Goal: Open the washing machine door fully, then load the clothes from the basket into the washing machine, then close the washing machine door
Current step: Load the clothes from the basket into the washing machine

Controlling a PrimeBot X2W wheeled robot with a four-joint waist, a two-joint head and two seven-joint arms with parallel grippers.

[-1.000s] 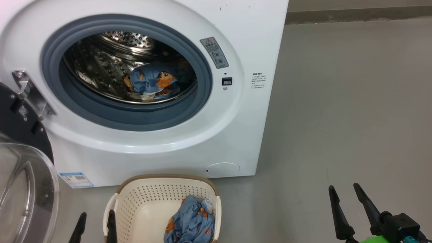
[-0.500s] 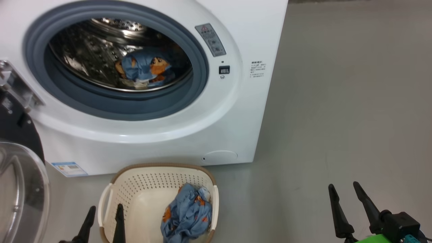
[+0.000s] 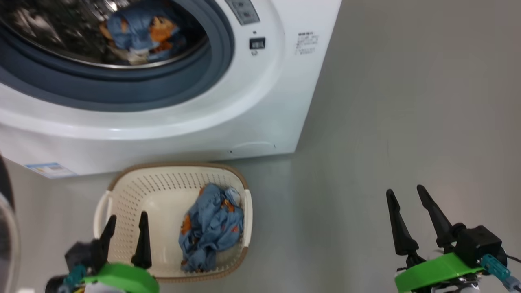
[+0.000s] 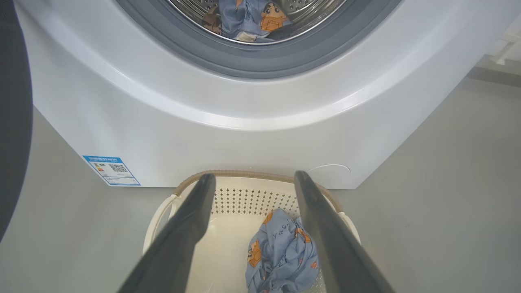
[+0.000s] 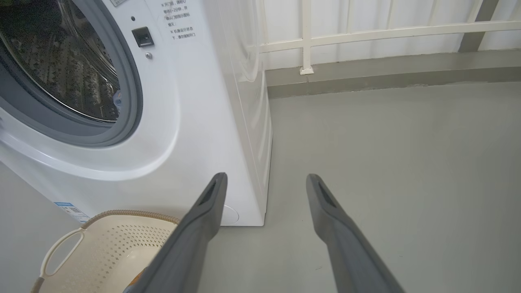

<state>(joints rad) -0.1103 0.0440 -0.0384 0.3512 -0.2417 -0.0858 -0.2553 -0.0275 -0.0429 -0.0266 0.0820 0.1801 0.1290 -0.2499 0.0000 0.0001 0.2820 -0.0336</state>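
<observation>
– Blue cloth with orange figures: these are the clothes (image 3: pixel 211 228) to take now?
– I think yes. In the head view this bundle lies in the right half of the basket (image 3: pixel 134 183), at the lower centre of the frame, just before the washing machine (image 3: pixel 260 106). Another piece (image 3: pixel 138 28) lies already in the drum at the upper left, so the loading seems about half done.
– And the claws?
– At the lower left, the left gripper (image 3: pixel 127 215) has its fingers spread and holds nothing. It hangs over the bare left part of the basket. At the lower right, the right gripper (image 3: pixel 405 189) is spread too and empty, over the floor and well apart from the basket.
– What does the left wrist view say?
– The bundle (image 4: pixel 281 248) sits low and right of centre, partly behind the right-hand finger, not midway between the two. The washing machine door (image 4: pixel 14 101) shows its dark rim at the left edge, swung away from the opening. I would shift the claw sideways until the bundle lies in the middle. Then I would go down and pinch a thick fold, never the perforated wall.
– And the right wrist view?
– Spread fingers (image 5: pixel 199 224) over grey floor, with a basket corner (image 5: pixel 106 244) at the lower left. This arm should better wait there, away from the drum opening.
</observation>
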